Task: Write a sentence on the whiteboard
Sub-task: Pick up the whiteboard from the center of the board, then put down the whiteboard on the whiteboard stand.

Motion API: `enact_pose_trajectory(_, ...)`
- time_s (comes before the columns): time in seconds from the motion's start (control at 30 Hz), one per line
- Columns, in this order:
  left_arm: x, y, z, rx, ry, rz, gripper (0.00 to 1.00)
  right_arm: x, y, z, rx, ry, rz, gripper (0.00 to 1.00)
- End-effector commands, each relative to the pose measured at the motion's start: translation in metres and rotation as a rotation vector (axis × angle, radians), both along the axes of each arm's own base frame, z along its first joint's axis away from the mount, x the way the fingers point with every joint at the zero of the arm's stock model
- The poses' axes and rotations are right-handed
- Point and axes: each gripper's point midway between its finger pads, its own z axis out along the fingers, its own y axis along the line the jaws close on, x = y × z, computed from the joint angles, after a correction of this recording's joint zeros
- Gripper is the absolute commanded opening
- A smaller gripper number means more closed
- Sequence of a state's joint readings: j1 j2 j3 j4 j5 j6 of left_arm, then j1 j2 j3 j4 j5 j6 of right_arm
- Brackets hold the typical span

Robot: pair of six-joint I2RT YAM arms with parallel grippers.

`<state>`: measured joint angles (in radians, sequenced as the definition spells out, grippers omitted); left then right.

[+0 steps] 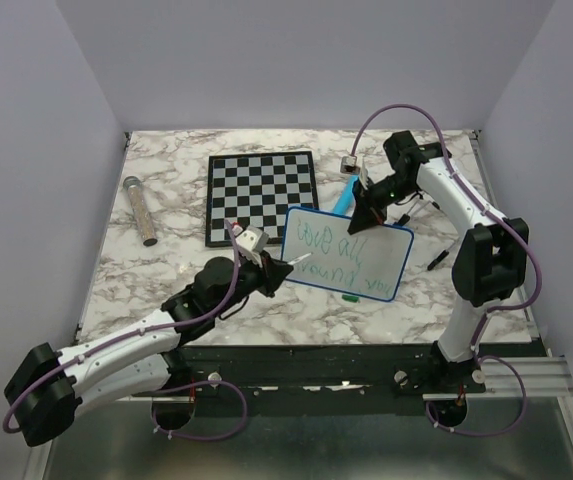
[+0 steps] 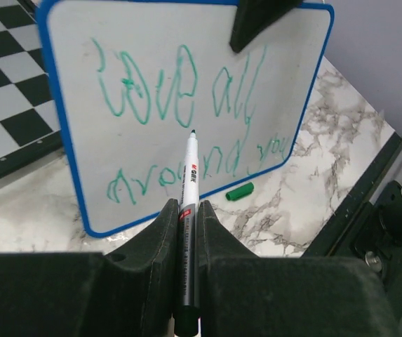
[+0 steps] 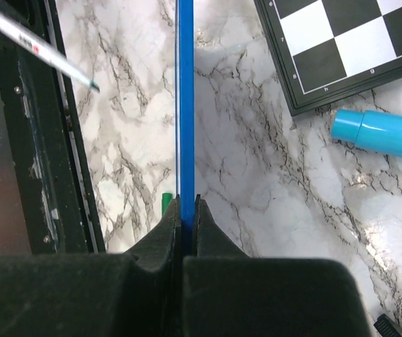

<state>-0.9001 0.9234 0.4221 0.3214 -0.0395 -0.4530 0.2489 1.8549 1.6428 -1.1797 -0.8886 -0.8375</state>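
The whiteboard (image 1: 391, 262) stands tilted on the marble table, blue-rimmed, its face (image 2: 151, 28) toward the left wrist view. Its top edge (image 3: 185, 105) is pinched by my right gripper (image 3: 187, 200), which is shut on it (image 1: 366, 215). The sentence (image 2: 179, 91) runs in green loopy letters in two rows (image 1: 341, 250). My left gripper (image 2: 189, 203) is shut on a grey and white marker (image 2: 189, 175), whose tip sits between the two rows. I cannot tell whether the tip touches the board. The left gripper (image 1: 284, 270) hovers by the board's left edge.
A green marker cap (image 2: 240, 191) lies just below the board (image 1: 351, 298). A black-and-white checkered board (image 1: 261, 195) lies behind it, with a light blue tube (image 3: 383, 133) beside it. A grey glittery cylinder (image 1: 141, 210) rests far left, a black pen (image 1: 437, 262) at right.
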Motion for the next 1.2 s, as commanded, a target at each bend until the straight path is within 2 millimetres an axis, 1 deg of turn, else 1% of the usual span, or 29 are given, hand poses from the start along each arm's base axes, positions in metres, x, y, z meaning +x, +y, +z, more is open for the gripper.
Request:
enact_pose_trajectory(0.0,0.007,0.032,0.004,0.034,-0.037,0.096,0.0,-0.004,-0.009,0.029,0.038,-0.109,0.041,0.0)
enact_pose_trajectory(0.07,0.008,0.042,0.003,0.057,-0.04,0.114,0.0,-0.005,-0.013,0.033,0.025,-0.129,0.036,0.01)
enact_pose_trajectory(0.1,0.008,0.045,0.009,0.045,-0.054,0.12,0.0,-0.006,-0.015,0.034,0.018,-0.133,0.033,0.0)
enact_pose_trajectory(0.13,0.008,0.048,0.01,0.049,-0.062,0.122,0.0,-0.008,-0.018,0.039,0.016,-0.147,0.027,0.01)
enact_pose_trajectory(0.23,0.007,0.054,0.013,0.05,-0.074,0.136,0.0,-0.011,-0.028,0.045,0.003,-0.15,0.003,0.0)
enact_pose_trajectory(0.27,0.006,0.055,0.013,0.05,-0.075,0.134,0.0,-0.009,-0.034,0.048,-0.005,-0.159,-0.012,0.01)
enact_pose_trajectory(0.33,0.005,0.056,0.014,0.043,-0.08,0.132,0.0,-0.012,-0.042,0.052,-0.019,-0.15,-0.02,0.0)
enact_pose_trajectory(0.37,0.005,0.056,0.014,0.039,-0.081,0.132,0.0,-0.009,-0.05,0.058,-0.022,-0.165,-0.037,0.01)
enact_pose_trajectory(0.4,0.004,0.055,0.013,0.035,-0.081,0.125,0.0,-0.014,-0.055,0.061,-0.028,-0.153,-0.035,0.0)
enact_pose_trajectory(0.47,0.003,0.053,0.014,0.025,-0.085,0.117,0.0,-0.013,-0.069,0.067,-0.038,-0.156,-0.068,0.0)
enact_pose_trajectory(0.53,0.002,0.052,0.015,0.022,-0.092,0.105,0.0,-0.017,-0.08,0.076,-0.053,-0.167,-0.086,0.0)
enact_pose_trajectory(0.57,0.003,0.052,0.015,0.021,-0.095,0.107,0.0,-0.015,-0.091,0.077,-0.076,-0.175,-0.116,0.01)
enact_pose_trajectory(0.6,0.003,0.051,0.015,0.022,-0.097,0.102,0.0,-0.014,-0.098,0.085,-0.089,-0.196,-0.139,0.0)
enact_pose_trajectory(0.63,0.002,0.05,0.015,0.028,-0.101,0.096,0.0,-0.011,-0.101,0.088,-0.096,-0.206,-0.155,0.0)
enact_pose_trajectory(0.67,0.002,0.05,0.015,0.031,-0.102,0.094,0.0,-0.004,-0.12,0.094,-0.106,-0.219,-0.222,0.0)
enact_pose_trajectory(0.7,0.002,0.05,0.015,0.034,-0.103,0.09,0.0,-0.001,-0.129,0.099,-0.115,-0.221,-0.26,0.01)
enact_pose_trajectory(0.73,0.002,0.05,0.016,0.034,-0.107,0.09,0.0,0.008,-0.138,0.109,-0.126,-0.253,-0.29,0.0)
enact_pose_trajectory(0.77,0.002,0.049,0.016,0.033,-0.108,0.084,0.0,0.013,-0.155,0.11,-0.161,-0.259,-0.338,0.0)
enact_pose_trajectory(0.8,0.002,0.049,0.016,0.032,-0.11,0.082,0.0,0.016,-0.163,0.112,-0.17,-0.251,-0.364,0.0)
enact_pose_trajectory(0.83,0.001,0.049,0.016,0.032,-0.113,0.082,0.0,0.026,-0.171,0.12,-0.177,-0.273,-0.39,0.0)
enact_pose_trajectory(0.87,0.002,0.049,0.017,0.033,-0.118,0.081,0.0,0.03,-0.184,0.122,-0.193,-0.271,-0.43,0.0)
enact_pose_trajectory(0.9,0.001,0.049,0.017,0.033,-0.118,0.077,0.0,0.035,-0.191,0.124,-0.201,-0.271,-0.457,0.0)
enact_pose_trajectory(0.97,0.001,0.049,0.018,0.033,-0.12,0.08,0.0,0.043,-0.206,0.125,-0.236,-0.282,-0.496,0.01)
enact_pose_trajectory(1.07,0.001,0.049,0.018,0.031,-0.121,0.077,0.0,0.046,-0.219,0.119,-0.264,-0.259,-0.529,0.0)
enact_pose_trajectory(1.17,0.001,0.049,0.017,0.039,-0.122,0.074,0.0,0.044,-0.226,0.111,-0.273,-0.228,-0.546,0.01)
